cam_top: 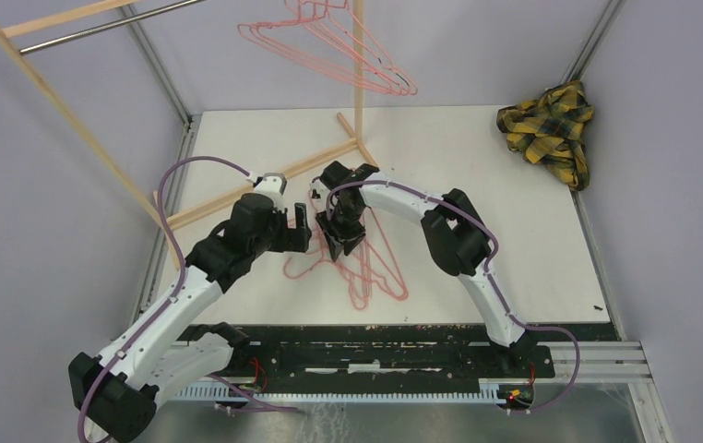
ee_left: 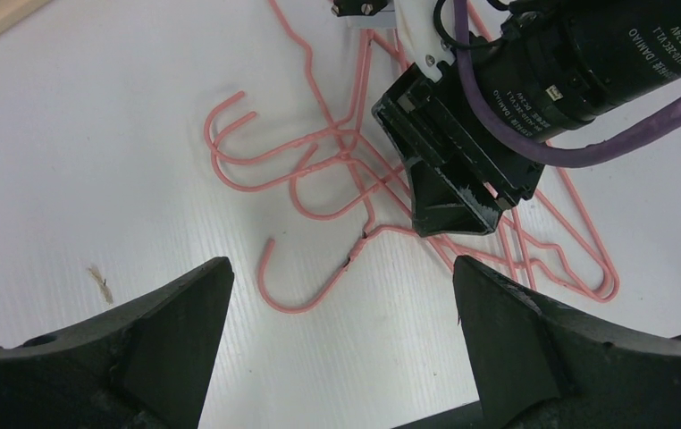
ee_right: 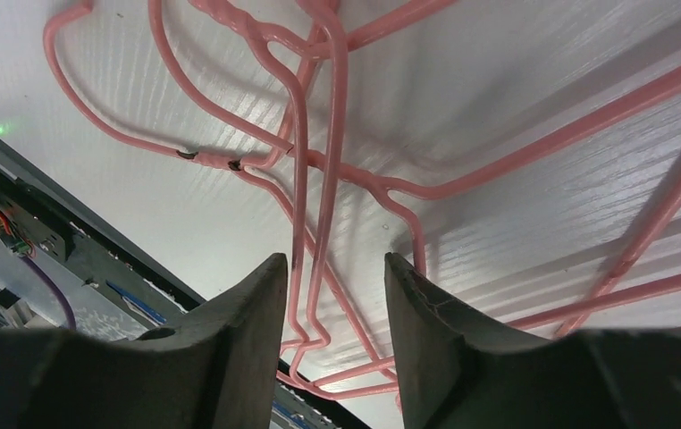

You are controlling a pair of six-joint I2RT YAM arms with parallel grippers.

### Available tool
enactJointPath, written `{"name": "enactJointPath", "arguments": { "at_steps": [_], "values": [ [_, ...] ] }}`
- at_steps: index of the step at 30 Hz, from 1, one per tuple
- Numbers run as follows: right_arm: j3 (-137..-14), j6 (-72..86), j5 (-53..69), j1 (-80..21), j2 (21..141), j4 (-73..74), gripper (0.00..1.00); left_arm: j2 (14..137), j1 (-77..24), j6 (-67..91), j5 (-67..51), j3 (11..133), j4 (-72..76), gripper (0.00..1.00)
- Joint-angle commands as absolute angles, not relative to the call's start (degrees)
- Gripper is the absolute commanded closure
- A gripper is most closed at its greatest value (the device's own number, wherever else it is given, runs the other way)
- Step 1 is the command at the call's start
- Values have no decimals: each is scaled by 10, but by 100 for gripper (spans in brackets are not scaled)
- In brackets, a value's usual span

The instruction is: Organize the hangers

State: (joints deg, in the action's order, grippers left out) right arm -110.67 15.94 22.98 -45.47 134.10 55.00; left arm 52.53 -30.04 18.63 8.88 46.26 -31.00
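Observation:
A tangled pile of pink wire hangers (cam_top: 366,272) lies on the white table in front of the arms. Several more hangers (cam_top: 348,51) hang from the rack at the top. My right gripper (cam_top: 340,242) points down into the pile. In the right wrist view its jaws (ee_right: 334,261) stand slightly apart astride two hanger wires (ee_right: 301,179) without pinching them. My left gripper (cam_top: 303,226) is open and empty just left of it. In the left wrist view (ee_left: 341,268) it hovers over a curled hook (ee_left: 297,304), with the right gripper (ee_left: 453,210) beyond.
The wooden-framed rack with its metal bar (cam_top: 99,28) stands at the back left, its base beam (cam_top: 265,185) running across the table behind the grippers. A yellow-black plaid cloth (cam_top: 551,125) lies in the back right corner.

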Motion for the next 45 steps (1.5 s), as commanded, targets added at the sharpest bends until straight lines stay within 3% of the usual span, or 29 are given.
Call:
{"name": "enactJointPath", "arguments": {
  "at_steps": [1, 4, 8, 11, 16, 22, 34, 42, 45],
  "values": [
    [-1105, 154, 232, -454, 1343, 529, 51, 503, -302, 220, 102, 460, -305, 1],
    [-1094, 157, 239, -454, 1343, 519, 64, 497, -302, 217, 104, 460, -316, 1],
    [-1086, 161, 236, -454, 1327, 516, 90, 492, -302, 215, 99, 461, -323, 1],
    [-1084, 162, 220, -453, 1303, 520, 99, 487, -301, 215, 93, 461, -324, 2],
    [-1099, 168, 229, -447, 1249, 537, 99, 483, -301, 213, 72, 454, -318, 2],
    [-1088, 208, 279, -425, 1205, 499, 86, 483, -301, 215, 55, 449, -295, 2],
    [-1078, 369, 419, -394, 1305, 322, 80, 480, -301, 239, 37, 427, -277, 4],
    [-1048, 432, 439, -392, 1287, 246, 86, 471, -301, 264, 19, 388, -239, 4],
    [-1081, 401, 412, -392, 1297, 296, 77, 473, -302, 271, 11, 370, -220, 4]
  ]
}}
